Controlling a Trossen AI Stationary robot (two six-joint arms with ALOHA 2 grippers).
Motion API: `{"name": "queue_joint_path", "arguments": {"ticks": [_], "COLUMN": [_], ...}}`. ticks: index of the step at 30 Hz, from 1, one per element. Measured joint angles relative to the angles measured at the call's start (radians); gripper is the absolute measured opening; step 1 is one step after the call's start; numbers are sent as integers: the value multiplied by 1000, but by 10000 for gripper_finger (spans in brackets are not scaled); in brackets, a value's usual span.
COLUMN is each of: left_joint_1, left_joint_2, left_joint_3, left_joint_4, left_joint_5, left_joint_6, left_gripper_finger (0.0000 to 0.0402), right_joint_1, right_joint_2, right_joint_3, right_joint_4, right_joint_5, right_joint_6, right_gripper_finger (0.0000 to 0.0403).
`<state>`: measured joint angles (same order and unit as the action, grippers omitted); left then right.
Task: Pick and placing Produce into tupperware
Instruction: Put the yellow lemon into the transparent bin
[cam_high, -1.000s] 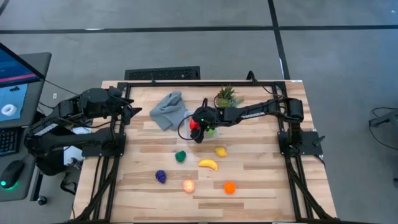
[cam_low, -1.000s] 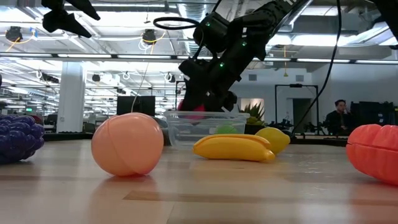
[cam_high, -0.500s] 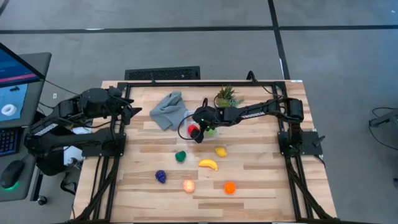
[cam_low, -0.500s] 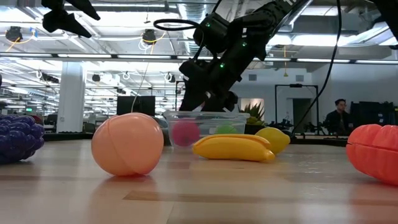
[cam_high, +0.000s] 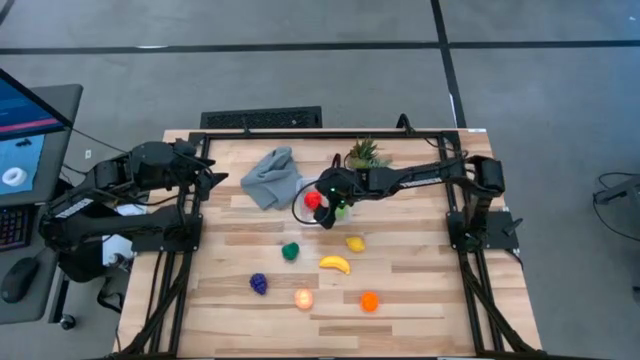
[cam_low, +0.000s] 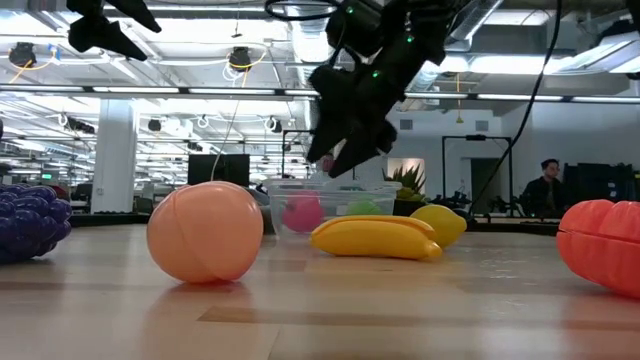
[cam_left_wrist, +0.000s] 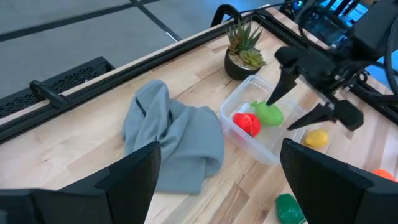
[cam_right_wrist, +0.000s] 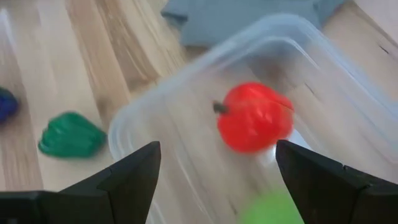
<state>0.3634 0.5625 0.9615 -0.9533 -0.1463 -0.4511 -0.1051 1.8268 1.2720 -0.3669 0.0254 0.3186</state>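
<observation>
**Surface and Material Findings**

Table (cam_high: 400, 290): pale planked wood, soft sheen, visible grain. Tupperware (cam_left_wrist: 283, 146): clear thin plastic, lightly glossy rim. Red fruit (cam_right_wrist: 255, 117): smooth plastic with a soft sheen. Peach fruit (cam_low: 205, 232): smooth, satin plastic. Banana (cam_low: 375, 239): glossy yellow plastic. Purple fruit (cam_low: 30, 222): knobbly moulded surface. Cloth (cam_left_wrist: 171, 140): grey, soft, matt, creased. Right gripper (cam_left_wrist: 311, 93): dark matt finish.

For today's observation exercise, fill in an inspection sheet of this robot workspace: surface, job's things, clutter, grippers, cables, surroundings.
Surface: pale wooden slatted table.
Job's things: clear plastic squarish tupperware holds a red toy fruit and a light green one; six more lie on the wood.
Clutter: crumpled grey cloth, spiky green potted plant.
Grippers: right gripper open above the tupperware; left gripper open, parked at the table's left edge.
Cables: black loop on the right arm.
Surroundings: monitor, distant person.
</observation>
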Motion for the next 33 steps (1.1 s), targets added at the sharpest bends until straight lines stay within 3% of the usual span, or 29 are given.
{"name": "queue_joint_path", "arguments": {"ticks": [12, 24, 33], "left_joint_1": [0, 0, 0], "left_joint_2": [0, 0, 20], "left_joint_3": [0, 0, 0], "left_joint_4": [1, 9, 10], "left_joint_5": [0, 0, 0], "left_joint_6": [-8, -35, -34], "left_gripper_finger": [317, 317, 317], "right_joint_1": [3, 81, 164], "right_joint_2": [-161, -283, -366], "right_joint_3": [0, 0, 0], "right_joint_4": [-253, -523, -600], "right_joint_5": [1, 4, 155], "right_joint_6": [-5, 35, 105], "right_gripper_finger": [340, 340, 340]}}
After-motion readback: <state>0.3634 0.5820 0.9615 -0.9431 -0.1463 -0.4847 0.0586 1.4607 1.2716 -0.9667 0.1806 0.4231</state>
